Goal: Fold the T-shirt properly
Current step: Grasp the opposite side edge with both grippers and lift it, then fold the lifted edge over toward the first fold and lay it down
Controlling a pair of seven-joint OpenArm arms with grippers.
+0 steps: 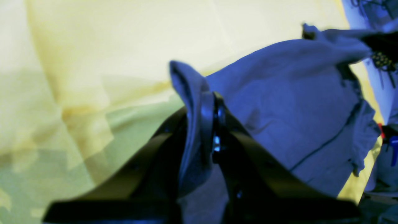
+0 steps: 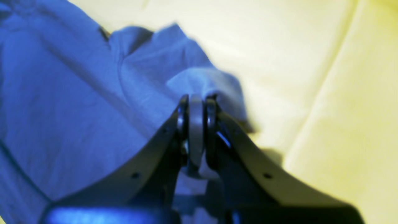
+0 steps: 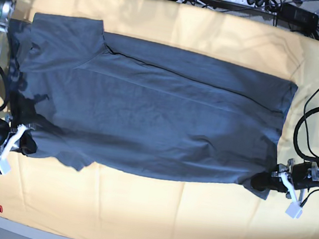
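Grey T-shirt (image 3: 148, 118) spread flat; both grippers' fingers (image 1: 207, 112) pinch its corners.

1 T-shirt (image 3: 147, 124), 2 grippers, 1 cloth (image 3: 193, 219)

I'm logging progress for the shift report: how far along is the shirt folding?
Early. Done: the T-shirt lies spread across the yellow cloth. In hand: the left claw pinches its near corner by the hem, and the right claw pinches the near corner at the sleeve end. Left: only the far side is folded in, so the other folds are to come.
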